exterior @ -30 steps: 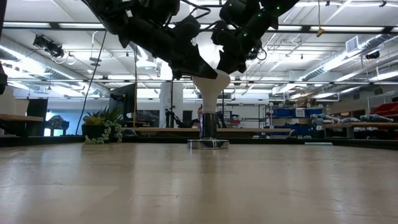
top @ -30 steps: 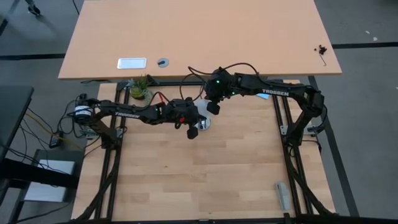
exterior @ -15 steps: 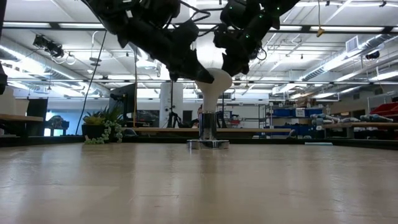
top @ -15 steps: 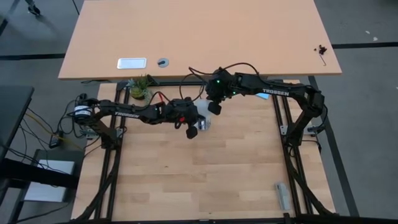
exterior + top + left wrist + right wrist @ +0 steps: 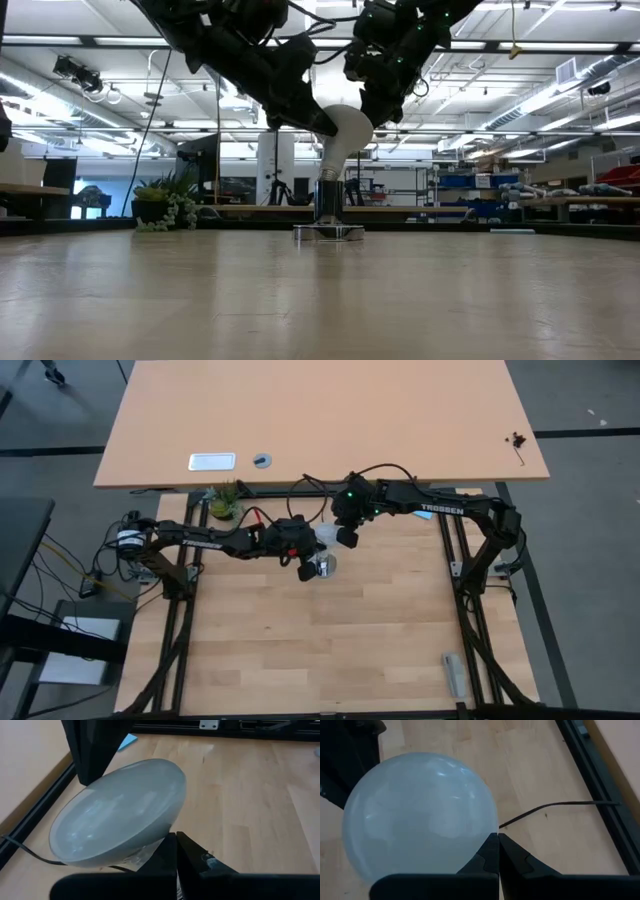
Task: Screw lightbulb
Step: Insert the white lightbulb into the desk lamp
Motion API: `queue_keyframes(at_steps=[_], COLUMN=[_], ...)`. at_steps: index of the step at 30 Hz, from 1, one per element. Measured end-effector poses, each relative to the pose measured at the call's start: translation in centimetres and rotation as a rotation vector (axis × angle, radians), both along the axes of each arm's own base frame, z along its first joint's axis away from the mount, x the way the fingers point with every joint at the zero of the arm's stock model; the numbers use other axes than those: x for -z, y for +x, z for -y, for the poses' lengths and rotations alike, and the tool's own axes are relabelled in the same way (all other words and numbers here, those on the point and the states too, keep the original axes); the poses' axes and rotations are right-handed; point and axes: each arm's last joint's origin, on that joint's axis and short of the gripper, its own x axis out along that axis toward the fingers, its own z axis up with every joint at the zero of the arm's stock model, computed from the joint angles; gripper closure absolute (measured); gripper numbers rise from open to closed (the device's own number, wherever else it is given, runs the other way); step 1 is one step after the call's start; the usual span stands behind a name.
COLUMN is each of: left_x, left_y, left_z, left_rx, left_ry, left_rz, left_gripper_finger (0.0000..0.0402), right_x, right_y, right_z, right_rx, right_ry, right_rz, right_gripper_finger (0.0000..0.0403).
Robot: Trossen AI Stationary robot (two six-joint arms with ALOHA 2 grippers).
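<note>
The white lightbulb (image 5: 345, 132) stands with its screw base (image 5: 328, 198) in the round silver socket disc (image 5: 328, 232) on the wooden table. It leans with its globe toward the table's right. My left gripper (image 5: 322, 124) is shut against the globe's left side. My right gripper (image 5: 372, 108) is shut at the globe's upper right. In the high view the bulb (image 5: 323, 565) lies between my left gripper (image 5: 308, 570) and my right gripper (image 5: 346, 538). The globe fills the left wrist view (image 5: 120, 815) and the right wrist view (image 5: 420, 815). My left gripper touches the globe's left side (image 5: 326, 128) with the tips of its shut fingers (image 5: 176, 845), slanting down from the table's left. The bulb leans away from it, base in the socket. My right gripper rests its shut fingertips (image 5: 497, 847) against the globe's upper right (image 5: 366, 116), slanting down from the right and far side.
The socket's black cord (image 5: 555, 807) runs off over the table toward the far edge. A small plant (image 5: 225, 500) stands at the far left corner. A grey object (image 5: 455, 675) lies near the front right. A light desk (image 5: 320, 420) stands beyond the table.
The bulb stood upright and now leans with its globe toward the table's right. Its base and the socket disc have slid a little toward the left. Both grippers have stayed shut at the globe.
</note>
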Motion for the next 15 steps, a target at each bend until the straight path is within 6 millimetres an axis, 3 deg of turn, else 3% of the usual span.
queue_keyframes(at_steps=[15], left_x=[0.2], left_y=[-0.1], left_z=[0.3], left_rx=[0.012], left_ry=[-0.011], left_rz=[-0.03], left_gripper_finger=[0.0401], right_x=[-0.6], right_y=[1.1], right_z=[-1.7], right_rx=[-0.046], right_ry=[-0.035], right_rz=[0.061], right_gripper_finger=[0.0396])
